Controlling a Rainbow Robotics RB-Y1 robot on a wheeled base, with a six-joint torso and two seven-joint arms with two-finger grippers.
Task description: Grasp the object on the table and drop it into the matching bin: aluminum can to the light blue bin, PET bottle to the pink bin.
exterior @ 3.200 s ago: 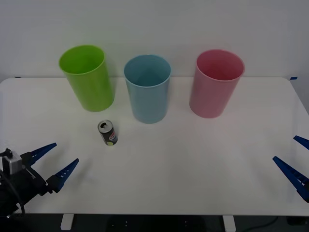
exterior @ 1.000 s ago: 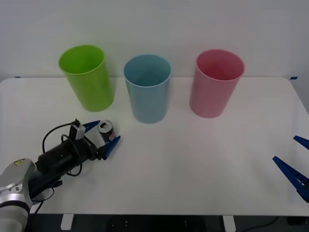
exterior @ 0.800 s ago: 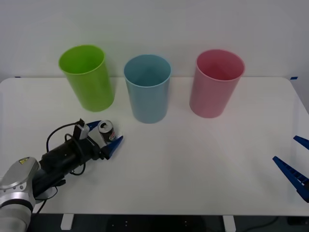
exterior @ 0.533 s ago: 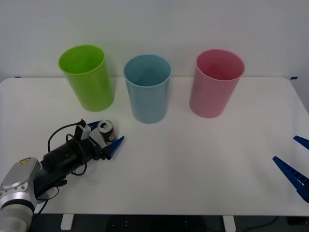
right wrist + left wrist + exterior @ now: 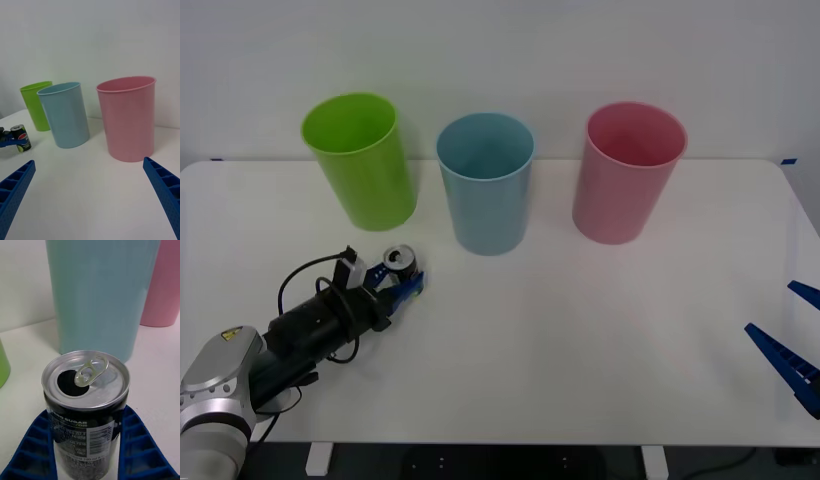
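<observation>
Where the front view looks down on it, the wide white table with rounded corners (image 5: 580, 330) sits against a plain pale wall, with three tall plastic cup-shaped bins in a row along its far side: lime green bin (image 5: 360, 162) at left, light blue bin (image 5: 486, 183) in the middle, pink bin (image 5: 627, 172) at right. Small black aluminum can with a silver top (image 5: 401, 266) stands upright in front of the gap between the green and blue bins. Left gripper (image 5: 397, 283) has reached in low over the table, its blue ribbed fingers clamped on the can's sides. Right gripper (image 5: 792, 335) hangs at the table's right edge, fingers spread, well apart from everything.

Right wrist view: own blue fingers (image 5: 164, 191) wide apart over bare white tabletop (image 5: 93, 180). Pink bin (image 5: 127, 118) nearest, light blue bin (image 5: 65, 114) beside it, green bin (image 5: 36, 105) beyond. Can (image 5: 21, 138) seen side-on, red-blue logo and yellow-green patch visible, a blue fingertip against it.

Left wrist view: can (image 5: 85, 399) close up between both blue fingers (image 5: 35, 450), pads touching its wall. Pull tab and open mouth visible on the lid; white label print on the side. Light blue bin (image 5: 101, 296) directly behind, pink bin (image 5: 163, 285) beyond it, green edge at the side.
</observation>
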